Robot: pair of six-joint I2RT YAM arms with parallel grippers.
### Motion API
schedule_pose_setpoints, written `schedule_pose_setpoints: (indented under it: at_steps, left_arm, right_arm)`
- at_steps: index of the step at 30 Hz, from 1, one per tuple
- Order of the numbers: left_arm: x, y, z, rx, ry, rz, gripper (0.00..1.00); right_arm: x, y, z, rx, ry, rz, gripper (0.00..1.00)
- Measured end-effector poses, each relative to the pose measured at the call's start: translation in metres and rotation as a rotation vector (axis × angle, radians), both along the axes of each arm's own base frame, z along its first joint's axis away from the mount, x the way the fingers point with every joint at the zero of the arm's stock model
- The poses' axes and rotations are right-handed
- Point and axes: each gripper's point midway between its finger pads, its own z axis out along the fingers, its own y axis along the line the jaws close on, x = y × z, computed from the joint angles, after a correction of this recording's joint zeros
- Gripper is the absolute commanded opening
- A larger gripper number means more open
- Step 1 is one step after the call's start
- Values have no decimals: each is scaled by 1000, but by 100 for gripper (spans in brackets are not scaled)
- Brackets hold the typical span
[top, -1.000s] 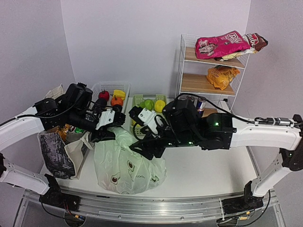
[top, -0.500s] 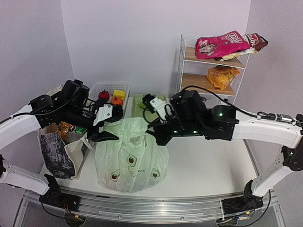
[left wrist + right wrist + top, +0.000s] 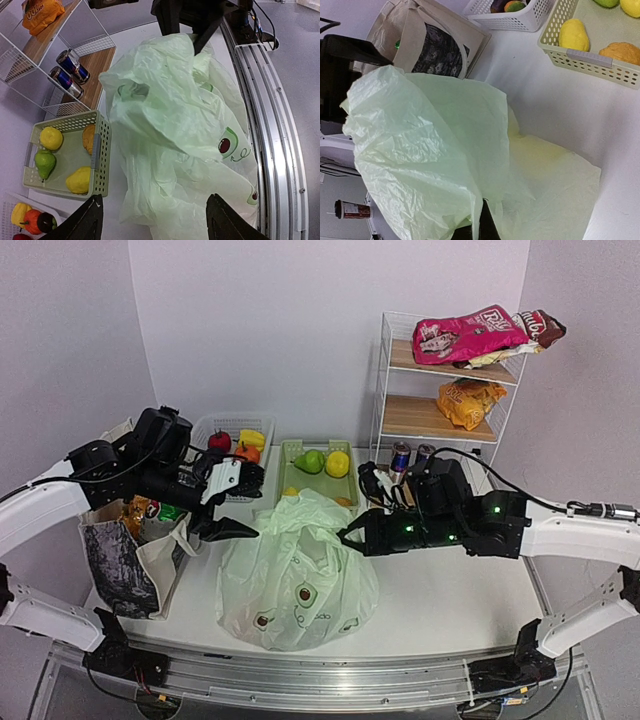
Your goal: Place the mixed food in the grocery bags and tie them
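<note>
The white counter (image 3: 450,585) carries everything. The wire rack (image 3: 383,390) stands behind and to the right of the plastic bag (image 3: 300,580). That bag (pale green, printed with avocados) slumps crumpled at the near middle of the counter, its top drawn up into a loose peak. Just left of the plastic bag stands the canvas tote (image 3: 120,560), upright, its mouth open, with crinkly packets (image 3: 150,510) showing inside.

The right pincer (image 3: 350,538) is at the plastic bag's upper right edge; its fingers are together, clamped on the thin film, which drapes over them in the right wrist view. The left pincer (image 3: 240,503) hangs at the plastic bag's upper left; its fingers stand wide apart with nothing between them, and the bag lies below them in the left wrist view.

Behind the plastic bag sits the green basket (image 3: 290,452); the white basket (image 3: 205,428) is behind and to the left of the bag. On the rack, high above and right of the plastic bag, a pink packet (image 3: 470,335) lies on the top shelf; an orange snack packet (image 3: 468,400) lies on the shelf under it. Two drink cans (image 3: 400,455) stand on the rack's lowest shelf, behind the bag's right side.

A green pear (image 3: 310,461) and a yellow lemon (image 3: 338,463) rest in the green basket, with more yellow and orange fruit nearer the bag. A red apple (image 3: 219,441) sits in the white basket.
</note>
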Motion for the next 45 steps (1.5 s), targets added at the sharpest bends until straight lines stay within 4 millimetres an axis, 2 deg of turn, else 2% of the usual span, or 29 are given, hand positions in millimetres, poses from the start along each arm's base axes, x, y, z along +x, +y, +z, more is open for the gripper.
schedule_pose_setpoints:
  at_steps: [5,7,10,11,12,15,19,20,22,24,26,29,30,31,33,35,36,37,42,45]
  left_arm:
    - [5,-21,-16,3,59,-9,66]
    - [2,-26,-21,10,87,-16,60]
    - [0,-30,-25,12,117,-11,19]
    - [0,-31,-25,10,125,-4,7]
    - [2,-31,-25,7,127,6,1]
    - [10,-32,-18,-7,117,50,0]
    - [35,-24,15,-90,122,134,0]
    - [44,-18,24,-116,129,161,0]
    - [57,-9,37,-170,150,196,0]
    - [56,-10,45,-207,173,179,0]
    - [50,-13,47,-226,205,152,0]
    - [45,-13,46,-243,249,133,0]
    - [45,-12,44,-243,257,135,0]
    - [45,-11,42,-245,271,139,0]
    - [47,-10,41,-255,285,145,0]
    - [47,-10,42,-268,293,145,0]
    - [47,-11,43,-275,299,144,0]
    - [47,-12,44,-282,304,140,0]
    - [44,-14,45,-304,327,118,0]
    - [42,-15,45,-306,332,108,0]
  right_arm:
    - [-8,11,13,86,42,39,0]
    - [-9,14,16,105,48,45,0]
    - [-8,16,19,122,53,44,0]
    - [-8,17,20,126,54,42,0]
    - [-7,17,20,129,54,37,0]
    - [1,9,19,141,50,-27,0]
    - [13,-53,2,125,46,-264,0]
    - [14,-73,1,130,43,-329,0]
    - [13,-97,9,177,37,-406,0]
    - [6,-106,20,235,46,-421,0]
    - [6,-109,22,248,59,-441,0]
    - [9,-104,4,168,83,-437,1]
    - [9,-100,-1,135,86,-426,4]
    - [10,-95,-10,84,95,-404,12]
    - [8,-90,-22,-27,103,-359,33]
    - [5,-90,-22,-125,90,-305,58]
    - [3,-91,-17,-165,75,-275,72]
    - [0,-93,-8,-195,53,-242,81]
    - [-10,-85,64,-207,-177,-12,84]
    - [-18,-77,91,-249,-400,169,86]
